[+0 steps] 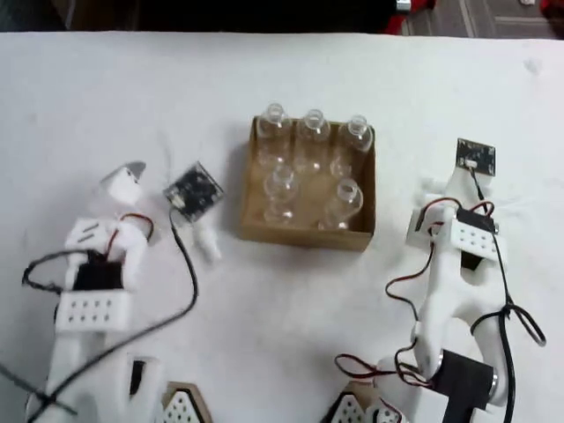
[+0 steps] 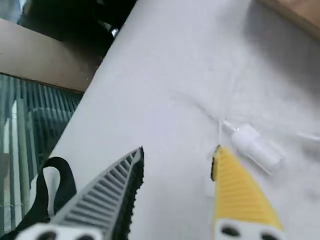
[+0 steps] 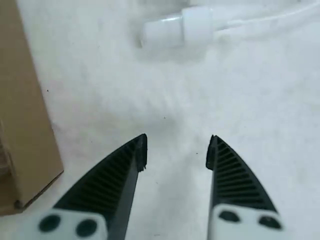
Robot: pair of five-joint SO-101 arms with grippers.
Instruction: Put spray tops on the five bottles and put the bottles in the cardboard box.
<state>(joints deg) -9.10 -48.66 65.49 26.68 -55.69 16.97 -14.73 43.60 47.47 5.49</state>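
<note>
Five clear bottles [image 1: 310, 167] without tops stand in the cardboard box [image 1: 304, 231] at mid table. A white spray top [image 1: 207, 240] lies on the cloth left of the box. In the left wrist view my left gripper [image 2: 178, 152] is open just above the cloth, and a white spray top [image 2: 255, 145] with a thin tube lies just past its yellow fingertip [image 2: 222, 165]. My right gripper [image 3: 178, 145] is open and empty, low over the cloth beside the box wall [image 3: 25, 125]. Another spray top [image 3: 175, 30] lies ahead of it.
White cloth covers the table [image 1: 106, 97]. The left arm [image 1: 92, 282] is at the front left and the right arm [image 1: 458, 247] at the front right, both trailing cables. The table's far edge [image 2: 100, 65] drops off beyond the left gripper.
</note>
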